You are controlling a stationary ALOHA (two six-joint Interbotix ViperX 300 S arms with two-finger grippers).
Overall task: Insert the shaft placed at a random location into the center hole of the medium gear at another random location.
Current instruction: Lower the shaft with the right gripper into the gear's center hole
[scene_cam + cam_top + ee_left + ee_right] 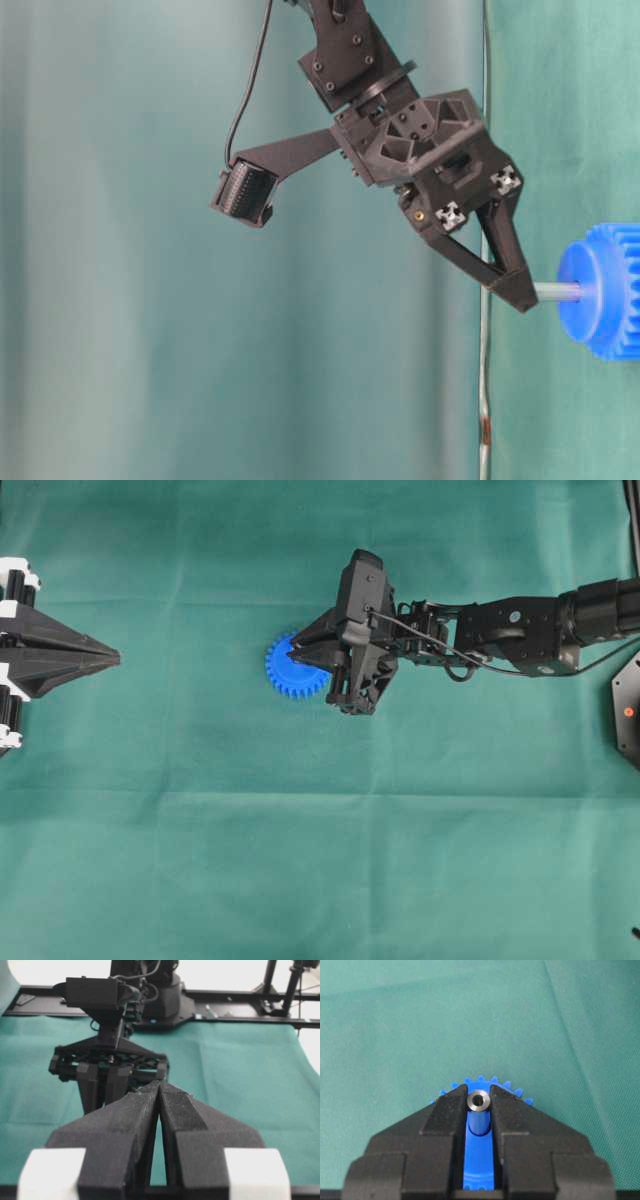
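Right now the right tool grips the shaft, its 2 black fingers pressed against either side of the silvery pin. From the right wrist view the shaft shows end-on as a shiny ring with a dark middle, sitting over the hub of the medium gear, whose blue teeth peek out around the fingertips from about 10 to 2 o'clock. In the table-level view the shaft spans between the tool's tip and the gear's hub, its far end touching the hub face; the center hole itself is hidden by the pin. Overhead, the gear lies on the green desk near the middle, just at 9 o'clock of the right tool. The left tool sits well apart at the 9 o'clock edge, its fingers closed together on nothing.
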